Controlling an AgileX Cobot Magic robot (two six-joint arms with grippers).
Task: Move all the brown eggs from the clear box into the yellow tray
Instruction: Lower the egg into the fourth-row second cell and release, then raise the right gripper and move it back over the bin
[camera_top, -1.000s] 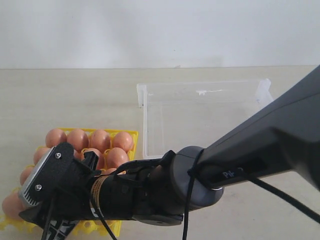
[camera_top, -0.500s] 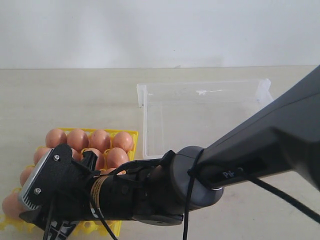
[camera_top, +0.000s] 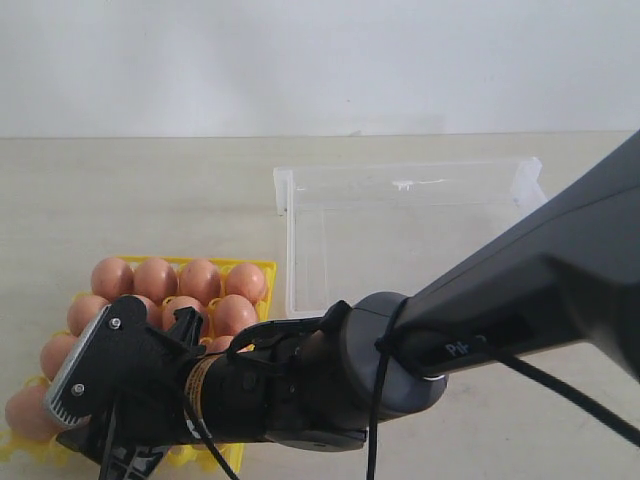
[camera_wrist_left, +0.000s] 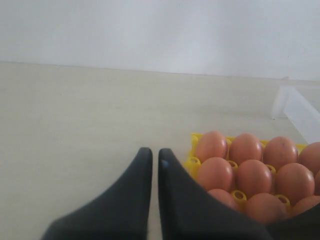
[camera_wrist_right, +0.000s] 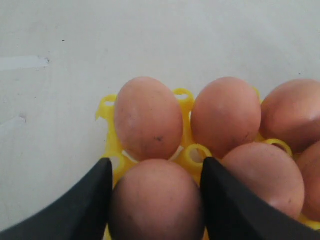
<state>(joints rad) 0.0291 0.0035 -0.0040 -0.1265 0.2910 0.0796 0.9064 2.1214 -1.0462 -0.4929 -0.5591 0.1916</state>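
Note:
Several brown eggs (camera_top: 201, 280) sit in the cups of the yellow tray (camera_top: 262, 268) at the lower left. The clear box (camera_top: 290, 250) behind and to the right holds no eggs that I can see. My right arm (camera_top: 300, 385) reaches across to the tray's near left part and hides it. The right gripper (camera_wrist_right: 156, 167) is shut on one brown egg (camera_wrist_right: 157, 200), a finger against each side, just above the tray (camera_wrist_right: 109, 107) beside other seated eggs (camera_wrist_right: 147, 117). My left gripper (camera_wrist_left: 154, 152) is shut and empty, off the tray's (camera_wrist_left: 192, 162) left side.
A pale tabletop (camera_top: 150, 190) runs back to a white wall. The clear box's corner (camera_wrist_left: 295, 107) shows past the tray in the left wrist view. Bare table (camera_wrist_left: 75, 125) lies to the left of the tray.
The right gripper's body has shifted slightly right and lower over the tray's near left part, still holding the egg. Nothing else has moved.

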